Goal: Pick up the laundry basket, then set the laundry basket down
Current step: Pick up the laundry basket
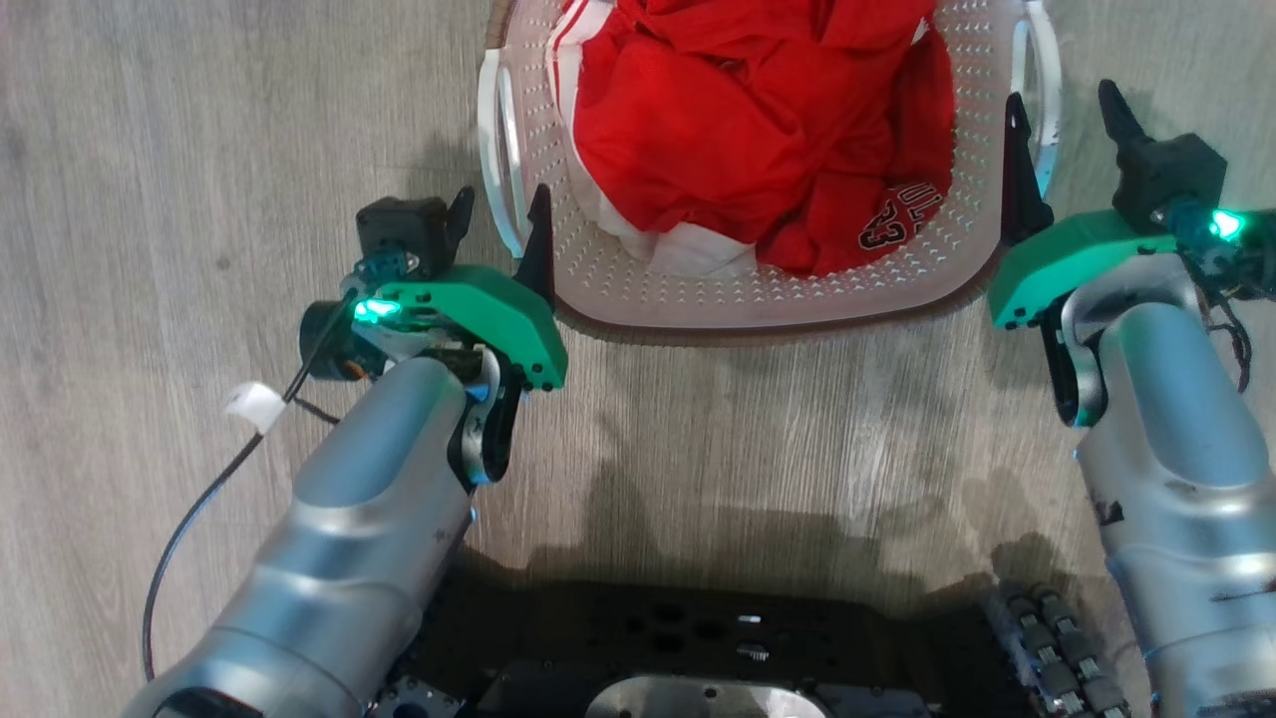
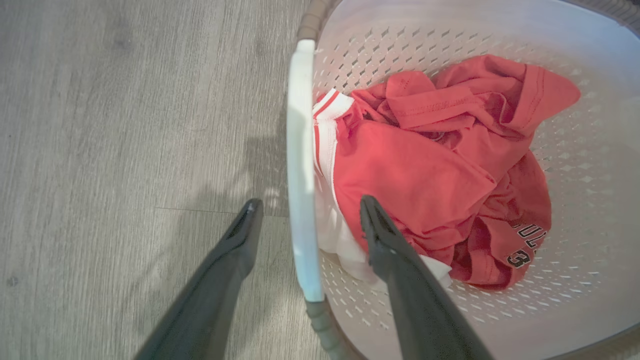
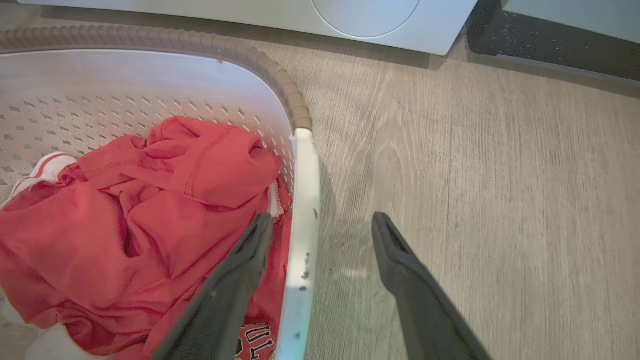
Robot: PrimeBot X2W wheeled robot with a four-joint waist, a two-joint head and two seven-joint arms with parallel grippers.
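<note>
L end effector (image 1: 501, 204) (image 2: 311, 202): open wide, nothing gripped. Fingers straddle L handle (image 2: 300, 165) of laundry basket (image 1: 758, 299). One finger is outside over floor (image 2: 100, 150), the other inside above the laundry. Gap shows either side of handle, not clamped.

R end effector (image 1: 1062, 100) (image 3: 322, 217): open wide, nothing gripped. Same arrangement at R handle (image 3: 305, 200), w/ inner finger over clothes and outer finger over floor.

Laundry basket: white, perforated walls, brown rim. Sits on wood-look floor directly fwd of robot base (image 1: 698, 638), between both arms.

Contents: crumpled red garment (image 1: 738, 130) w/ black lettering; white fabric w/ red stripes (image 2: 325, 145) beneath, at L-handle side.

Beyond basket, R wrist view: white washer (image 3: 365, 15) w/ round door, near far rim.
</note>
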